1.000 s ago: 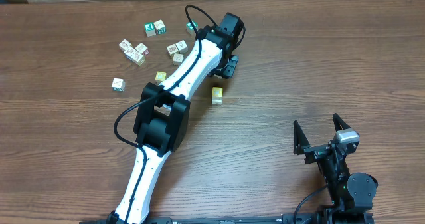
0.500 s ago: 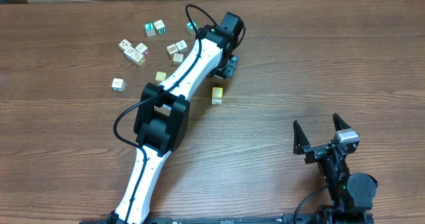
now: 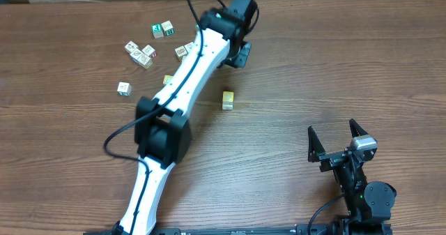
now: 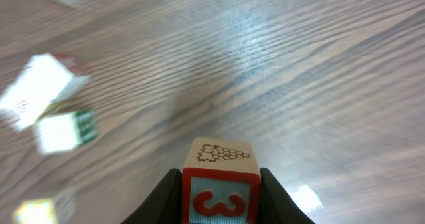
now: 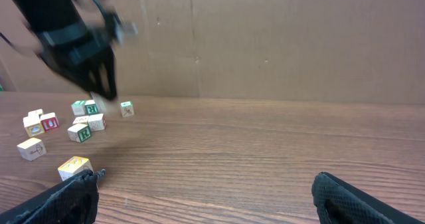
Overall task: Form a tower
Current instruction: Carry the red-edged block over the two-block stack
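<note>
Shifted farther from the tower, left hand grips a red-numbered picture cube; right hand stands open, empty.

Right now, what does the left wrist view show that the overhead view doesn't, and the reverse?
Left wrist only: a block with a red 3, clamped in the left gripper. Overhead only: the open right gripper and a yellow block standing apart. Both: the wooden table and loose blocks.
</note>
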{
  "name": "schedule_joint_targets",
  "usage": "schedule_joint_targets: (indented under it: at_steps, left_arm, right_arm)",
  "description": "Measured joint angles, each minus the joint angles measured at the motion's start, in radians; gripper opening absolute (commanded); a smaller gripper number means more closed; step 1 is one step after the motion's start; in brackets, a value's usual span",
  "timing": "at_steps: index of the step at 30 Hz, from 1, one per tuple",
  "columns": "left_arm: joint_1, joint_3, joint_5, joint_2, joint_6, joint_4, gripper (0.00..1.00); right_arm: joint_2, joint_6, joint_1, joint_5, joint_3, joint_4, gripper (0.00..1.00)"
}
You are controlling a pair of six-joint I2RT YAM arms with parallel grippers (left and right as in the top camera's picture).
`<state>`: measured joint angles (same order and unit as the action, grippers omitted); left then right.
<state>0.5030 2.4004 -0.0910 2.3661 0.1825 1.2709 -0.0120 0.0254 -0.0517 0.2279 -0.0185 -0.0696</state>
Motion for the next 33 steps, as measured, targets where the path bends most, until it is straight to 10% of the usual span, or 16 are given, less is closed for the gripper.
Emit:
schedule_joint_targets:
  at_steps: [13, 33]
  left_arm:
    - [0.004, 0.036, 0.005, -0.211, 0.242, 0.237, 0.11]
    - [0.099, -0.426, 0.005, -0.194, 0.385, 0.002, 0.13]
  right_arm:
    - [0.0, 0.001, 0.0, 0.0, 0.0, 0.0, 1.0]
    - [0.0, 0.0, 0.0, 0.0, 0.0, 0.0, 1.0]
